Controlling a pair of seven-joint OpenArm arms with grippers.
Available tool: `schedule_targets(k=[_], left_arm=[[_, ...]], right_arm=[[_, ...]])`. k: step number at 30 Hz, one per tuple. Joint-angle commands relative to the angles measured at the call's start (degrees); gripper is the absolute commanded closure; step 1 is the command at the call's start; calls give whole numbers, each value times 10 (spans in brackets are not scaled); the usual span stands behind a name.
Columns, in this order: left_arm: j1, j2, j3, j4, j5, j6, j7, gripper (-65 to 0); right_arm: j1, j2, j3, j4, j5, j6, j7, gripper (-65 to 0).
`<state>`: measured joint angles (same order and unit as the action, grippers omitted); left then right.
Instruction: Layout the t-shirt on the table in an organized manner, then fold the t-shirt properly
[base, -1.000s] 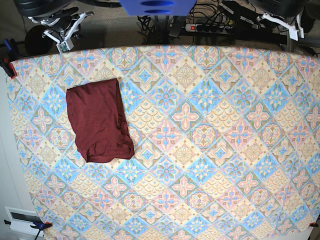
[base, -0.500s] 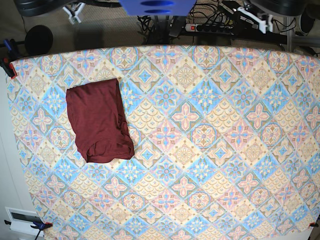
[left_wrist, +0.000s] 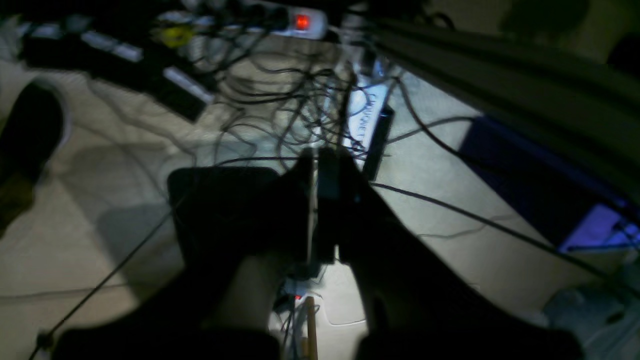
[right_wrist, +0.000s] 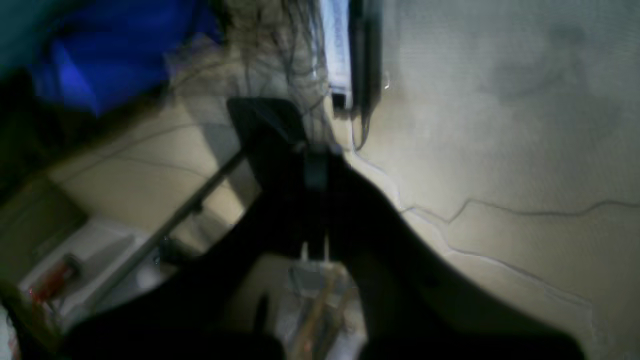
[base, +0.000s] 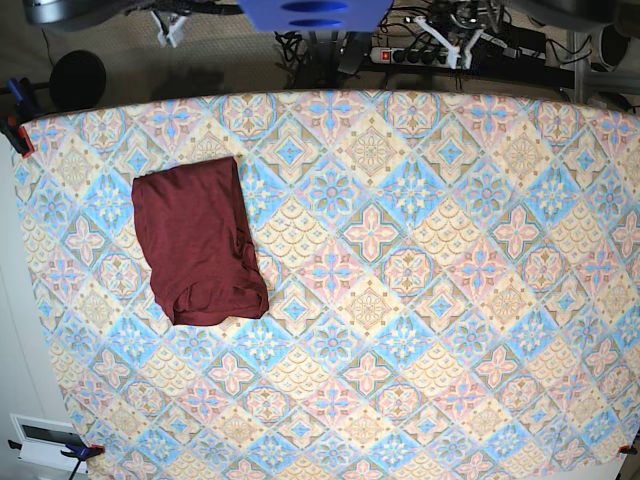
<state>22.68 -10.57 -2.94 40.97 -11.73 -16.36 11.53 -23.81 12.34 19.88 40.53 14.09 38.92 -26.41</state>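
The t-shirt (base: 198, 240) lies on the left part of the table (base: 450, 300), already folded into a compact dark red rectangle, with its lower edge a little rounded and uneven. Nothing touches it.

Both arms are up beyond the far edge of the table, well apart from the cloth. The left gripper (left_wrist: 316, 170) has its jaws pressed together and holds nothing; below it I see only the floor with many cables (left_wrist: 280, 100) and a power strip (left_wrist: 300, 22). The right gripper (right_wrist: 314, 165) is pressed together too and empty, over floor with cables and a black object.

To my eye the folding is done and the step in hand is only to park the arms. To do this well, I think the arms should stay high and behind the table edge, so that no finger drags over the patterned cloth and pulls the folded shirt out of shape. If more neatness is wanted, the loose lower corner could be pressed flat with a gentle touch from above.
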Motion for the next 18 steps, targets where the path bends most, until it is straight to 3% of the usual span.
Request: schedule_targets(k=[1,6,9,13,18], left_arm=[[-14,-6,18,-36,3,-1,-19,-2],[-94,7,118,-178,-2,-1,-87,-2],[-107,16,156,-200,3,-1,-130,-2],[-123,27,210,-219,-1,-1,-159,-2],[-125,52,275,-219,1,-1,-160,-3]], right_arm=[[0,9,2,-22,1,4,13,0],[48,9,3,-133,-51,-5,124,0],[61,6,6,-170,-91,-70,175,0],[63,5,4,-204,-94,-154,222,0],[65,5,3,-230,-95,-202,242,0]])
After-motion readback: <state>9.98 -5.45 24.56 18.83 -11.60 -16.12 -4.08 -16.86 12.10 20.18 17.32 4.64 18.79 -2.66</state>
